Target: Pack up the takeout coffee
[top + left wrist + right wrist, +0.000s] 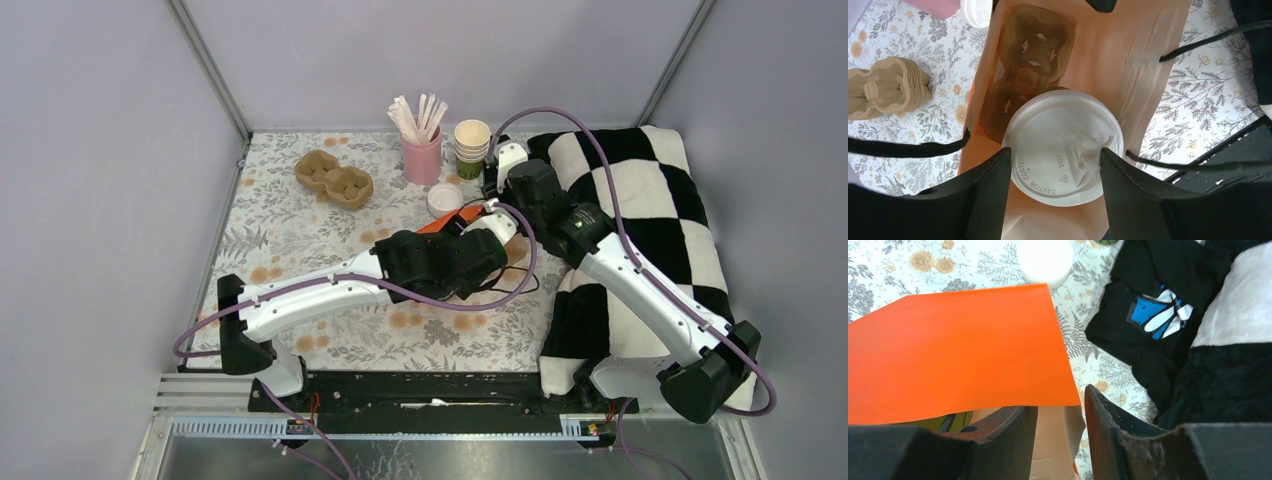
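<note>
L gripper [1055, 155] round coffee [1048, 135] — over bag [1148, 50]

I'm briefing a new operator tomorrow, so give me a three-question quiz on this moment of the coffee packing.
1. True or false: the left hand grips a lidded cup by its sides.
2. What lies at the bottom of the bag, beneath that cup? A) a cardboard cup carrier B) a spoon C) a napkin
3. Fill in: the bag wall in front of the right hand is coloured ____ on the outside.

Key: 1 true; 2 A; 3 orange.
</note>
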`<action>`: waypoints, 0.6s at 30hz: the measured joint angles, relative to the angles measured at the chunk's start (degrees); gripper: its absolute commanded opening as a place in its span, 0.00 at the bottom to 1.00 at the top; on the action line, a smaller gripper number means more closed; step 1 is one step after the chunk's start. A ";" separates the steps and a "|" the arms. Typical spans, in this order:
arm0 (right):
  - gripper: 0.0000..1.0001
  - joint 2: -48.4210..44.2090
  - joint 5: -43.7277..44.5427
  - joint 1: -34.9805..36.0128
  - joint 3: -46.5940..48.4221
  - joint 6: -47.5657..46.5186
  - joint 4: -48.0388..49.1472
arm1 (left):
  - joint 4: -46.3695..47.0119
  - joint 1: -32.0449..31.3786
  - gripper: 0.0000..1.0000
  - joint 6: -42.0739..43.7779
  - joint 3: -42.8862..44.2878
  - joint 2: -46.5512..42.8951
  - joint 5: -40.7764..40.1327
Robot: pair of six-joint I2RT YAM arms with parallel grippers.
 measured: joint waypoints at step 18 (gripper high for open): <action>0.00 1.53 -8.81 -3.04 2.34 3.65 0.28 | -2.08 0.00 0.46 1.99 0.02 0.79 0.72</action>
